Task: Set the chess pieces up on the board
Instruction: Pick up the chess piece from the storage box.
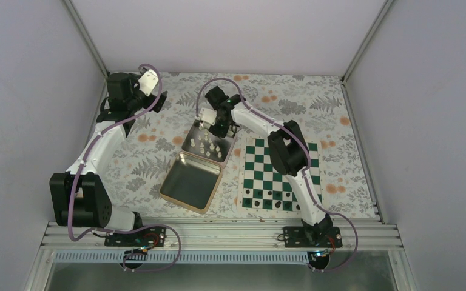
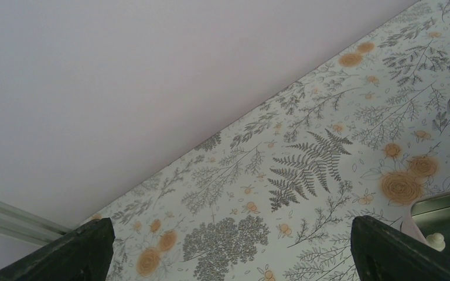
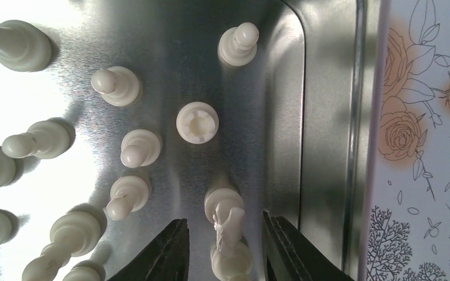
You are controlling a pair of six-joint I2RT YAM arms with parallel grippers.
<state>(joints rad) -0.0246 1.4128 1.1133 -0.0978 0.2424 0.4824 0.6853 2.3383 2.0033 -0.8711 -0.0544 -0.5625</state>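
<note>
Top view: the board (image 1: 261, 173) lies flat on the floral desk (image 1: 315, 103) at about 4 o'clock from the desk centre, with small dark pieces (image 1: 273, 205) along its near edge rows. An open hinged silver tin (image 1: 189, 182) sits just beside the board, at its 9 o'clock. The tin's near half is bare, and its far half holds the cream-white chess pieces (image 1: 209, 145), most of them upright. The right arm crosses over the board toward 11 o'clock, and the right claw (image 1: 210, 124) points down into the far half of the tin. Right wrist view: the right claw (image 3: 222, 219) is moderately open at 6 o'clock of the frame and straddles one white piece (image 3: 229, 225), possibly a knight. A gap shows on each side of that piece, so the fingers (image 3: 173, 252) do not touch it. A rook (image 3: 197, 122), seen from above, stands at 12 o'clock from this piece, with pawn-like pieces (image 3: 139, 146) at 9 to 11 o'clock. The tin wall (image 3: 328, 117) runs along 3 o'clock. The left arm reaches to 11 o'clock of the desk, and the left claw (image 1: 150, 80) is raised near the back wall, well apart from the tin. Left wrist view: the left claw (image 2: 229, 222) is wide open with nothing between its fingers (image 2: 82, 252), above bare patterned desk. A tin corner (image 2: 445, 213) and one white piece (image 2: 436, 240) show at 4 o'clock.
</note>
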